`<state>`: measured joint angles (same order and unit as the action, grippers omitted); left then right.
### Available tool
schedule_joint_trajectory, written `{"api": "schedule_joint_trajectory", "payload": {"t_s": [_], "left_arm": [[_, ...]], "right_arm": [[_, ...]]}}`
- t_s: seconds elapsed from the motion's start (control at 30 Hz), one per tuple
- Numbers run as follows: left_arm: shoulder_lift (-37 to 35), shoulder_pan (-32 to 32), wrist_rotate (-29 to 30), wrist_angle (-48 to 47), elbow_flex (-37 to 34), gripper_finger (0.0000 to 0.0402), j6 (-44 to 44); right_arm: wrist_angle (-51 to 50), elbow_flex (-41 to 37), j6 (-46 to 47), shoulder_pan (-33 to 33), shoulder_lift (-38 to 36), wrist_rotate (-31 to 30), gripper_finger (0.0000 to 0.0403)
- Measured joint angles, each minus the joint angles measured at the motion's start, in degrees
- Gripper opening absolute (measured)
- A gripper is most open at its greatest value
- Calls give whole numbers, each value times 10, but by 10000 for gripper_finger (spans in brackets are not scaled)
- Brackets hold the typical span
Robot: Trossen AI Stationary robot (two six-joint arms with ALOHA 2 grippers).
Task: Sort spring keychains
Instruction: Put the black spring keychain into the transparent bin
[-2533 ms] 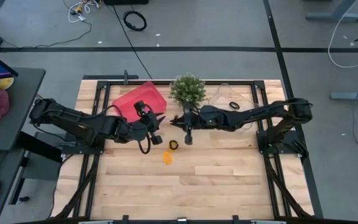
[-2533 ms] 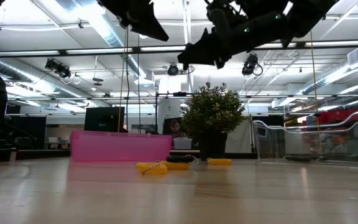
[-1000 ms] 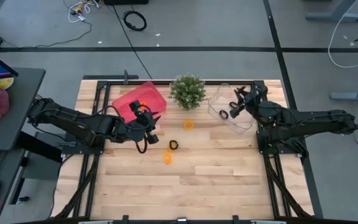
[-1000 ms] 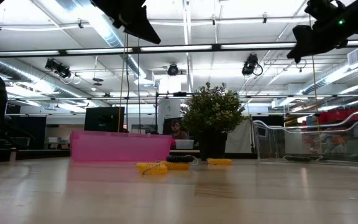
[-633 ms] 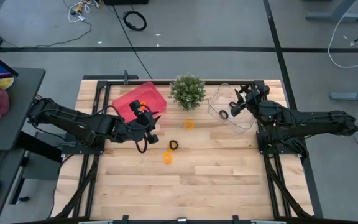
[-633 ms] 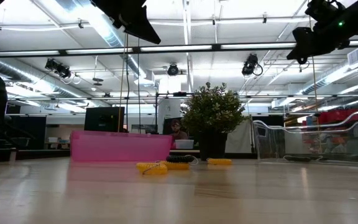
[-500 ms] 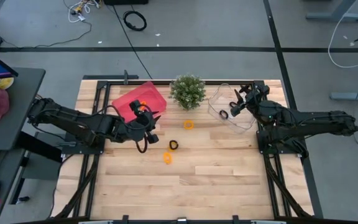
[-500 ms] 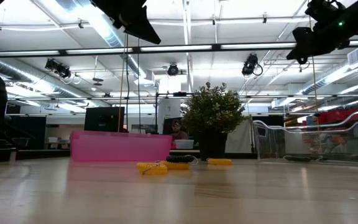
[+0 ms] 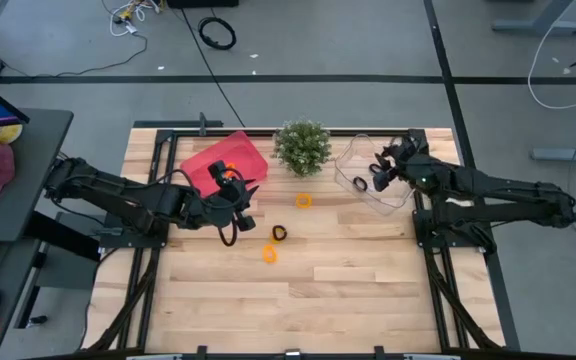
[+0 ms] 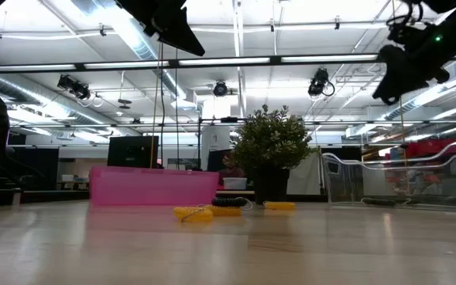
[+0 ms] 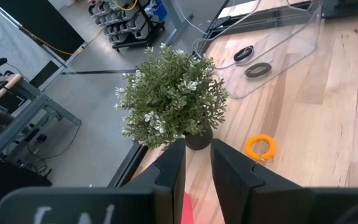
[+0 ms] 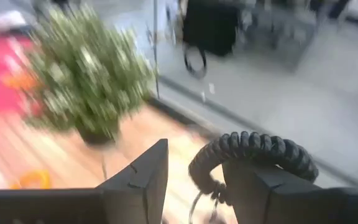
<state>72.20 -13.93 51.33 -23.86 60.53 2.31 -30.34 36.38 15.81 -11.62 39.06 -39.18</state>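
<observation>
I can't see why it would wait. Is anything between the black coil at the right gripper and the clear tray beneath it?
Nothing visible stands in the way. The black keychain hangs on one finger of the right gripper, high over the clear tray, with only open air between them.

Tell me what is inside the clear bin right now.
The clear bin holds two black keychains, seen from the left wrist. In the high view the right gripper hangs over it and covers part of the inside, so more could lie hidden.
</observation>
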Motion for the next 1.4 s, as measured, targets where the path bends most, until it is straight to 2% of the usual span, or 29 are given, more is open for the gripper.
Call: {"api": "schedule_joint_trajectory", "payload": {"t_s": [0.13, 0.23, 0.37, 0.6, 0.83, 1.13, 1.4], "left_arm": [[0, 0, 0, 1, 0, 80, 0], [0, 0, 0, 1, 0, 80, 0], [0, 0, -1, 1, 0, 80, 0], [0, 0, -1, 0, 0, 80, 0], [0, 0, -1, 0, 0, 80, 0], [0, 0, -1, 0, 0, 80, 0], [0, 0, -39, 0, 0, 80, 9]], "right_arm": [[-108, 25, 74, -26, 27, 27, 153], [-153, 30, 119, -47, 46, 80, 153], [-182, 30, 137, -70, 69, 147, 153], [-177, 30, 115, -88, 81, 153, 153], [-145, 30, 71, -89, 81, 153, 153], [-43, 30, 9, -89, 81, 153, 153], [62, 30, -61, -89, 81, 152, 153]]}}
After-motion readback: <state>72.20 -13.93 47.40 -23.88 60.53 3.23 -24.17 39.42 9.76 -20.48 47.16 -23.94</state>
